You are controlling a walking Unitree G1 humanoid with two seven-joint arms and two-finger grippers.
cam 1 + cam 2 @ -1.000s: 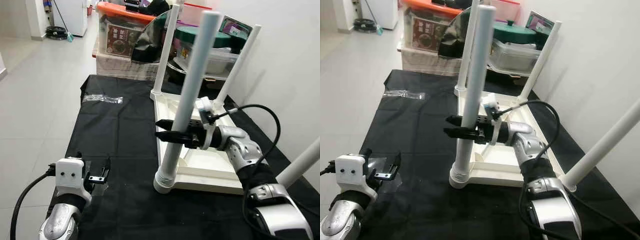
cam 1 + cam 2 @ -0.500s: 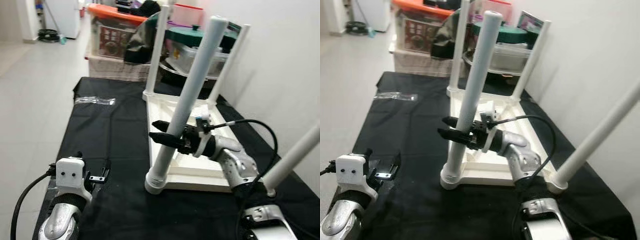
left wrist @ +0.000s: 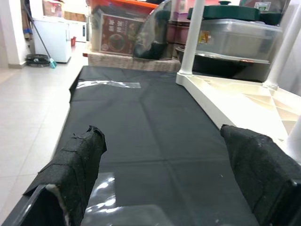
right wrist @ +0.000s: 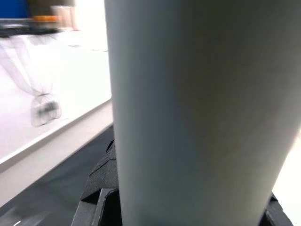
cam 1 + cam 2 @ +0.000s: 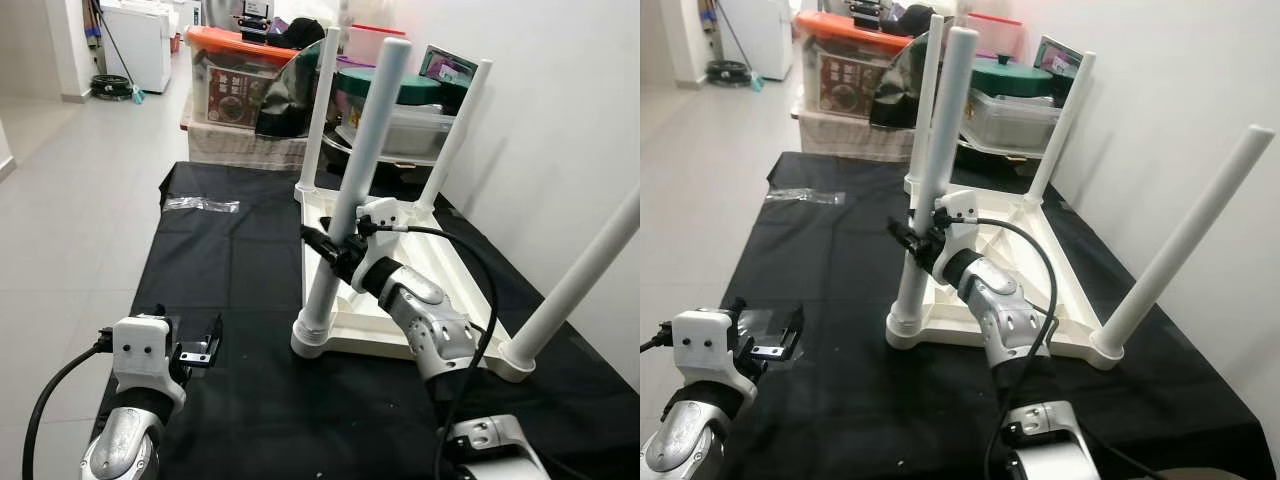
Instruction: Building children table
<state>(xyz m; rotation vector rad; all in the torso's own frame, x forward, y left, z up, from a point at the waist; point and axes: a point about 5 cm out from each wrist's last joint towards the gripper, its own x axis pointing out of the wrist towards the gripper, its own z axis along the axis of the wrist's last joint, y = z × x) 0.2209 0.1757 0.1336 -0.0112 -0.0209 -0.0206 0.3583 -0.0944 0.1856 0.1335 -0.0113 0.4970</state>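
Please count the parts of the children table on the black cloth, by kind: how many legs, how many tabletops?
White legs: 4
White tabletop, lying upside down: 1
Total: 5

a black-covered table (image 5: 240, 290) fills the frame's middle. on it, centre-right, rests an upturned white children table (image 5: 420, 300); a clear plastic bag (image 5: 203, 203) lies upper left.

The upside-down children table (image 5: 400, 300) lies on the cloth (image 5: 230, 270), its legs pointing up. The right end effector (image 5: 325, 248) is around the near-left leg (image 5: 350, 190). The left end effector (image 5: 190, 352) sits near the cloth's front left. Storage boxes (image 5: 240, 80) stand behind. A plastic bag (image 5: 203, 203) lies far left.
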